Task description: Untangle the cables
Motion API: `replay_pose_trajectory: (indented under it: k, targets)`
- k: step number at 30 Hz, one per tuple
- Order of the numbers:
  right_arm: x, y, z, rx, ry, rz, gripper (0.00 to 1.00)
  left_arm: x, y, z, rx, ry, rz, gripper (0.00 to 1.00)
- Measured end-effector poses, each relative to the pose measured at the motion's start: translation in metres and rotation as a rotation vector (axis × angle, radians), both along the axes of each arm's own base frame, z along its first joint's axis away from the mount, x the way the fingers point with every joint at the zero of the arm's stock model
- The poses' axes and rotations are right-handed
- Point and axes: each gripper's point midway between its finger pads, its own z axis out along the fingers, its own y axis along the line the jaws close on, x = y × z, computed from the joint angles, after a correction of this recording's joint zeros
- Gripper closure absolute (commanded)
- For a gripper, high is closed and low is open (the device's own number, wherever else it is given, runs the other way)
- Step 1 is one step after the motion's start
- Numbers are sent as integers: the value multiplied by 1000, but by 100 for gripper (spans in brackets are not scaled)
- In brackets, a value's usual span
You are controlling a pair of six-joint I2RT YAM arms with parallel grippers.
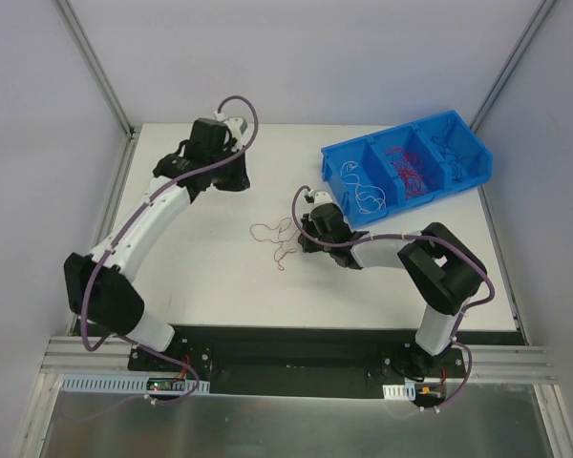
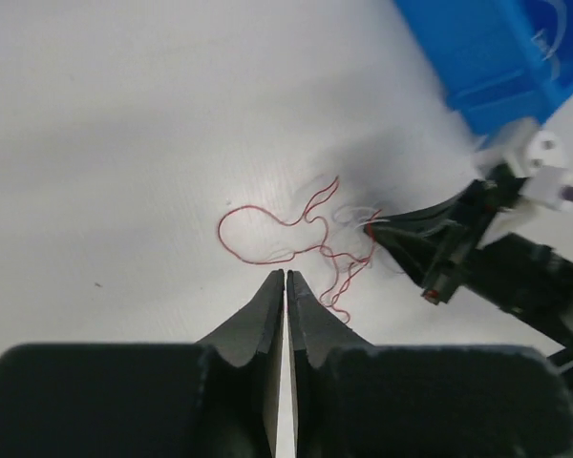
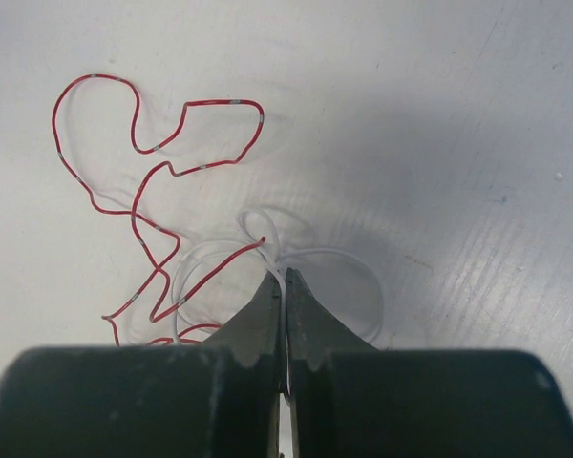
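One red cable (image 3: 215, 102) and one white cable (image 3: 256, 212) lie overlapping.

This is a robotics lab test cell, not a home or a shop. My left arm (image 1: 153, 215) and right arm (image 1: 382, 252) are bolted to a black plate (image 1: 296, 348) on an aluminium rail (image 1: 516, 361) at six o'clock. Plain white panels (image 1: 38, 143) box in the white table (image 1: 220, 286), with bare aluminium posts (image 1: 96, 67) rising at eleven and one o'clock. At two o'clock a blue plastic parts bin (image 1: 336, 164) keeps the cables (image 1: 408, 170) in compartments. Purple wiring (image 1: 237, 96) runs exposed along my arms.
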Motion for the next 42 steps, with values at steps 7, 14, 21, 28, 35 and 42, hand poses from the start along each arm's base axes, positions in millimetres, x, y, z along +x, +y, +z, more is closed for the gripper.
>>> replay_pose_trajectory:
  k: [7, 14, 21, 28, 35, 42]
  targets:
    - [-1, 0, -1, 2, 6, -4, 100, 11, -33, 32, -160, -48, -89, 33]
    - [0, 0, -1, 3, 6, -5, 100, 19, -70, -113, -191, 364, -157, 27]
    - [2, -3, 0, 6, 9, -12, 100, 4, -82, -155, -247, 508, -213, 48]
    - [3, -4, 0, 11, 13, -14, 100, 5, -84, -158, -233, 481, -232, 100]
    - [4, -5, 0, 11, 13, -21, 100, 5, -55, -145, -92, 381, -145, 100]
    - [6, -11, -3, -8, 18, -63, 100, 1, 4, 12, -13, -91, 42, 100]
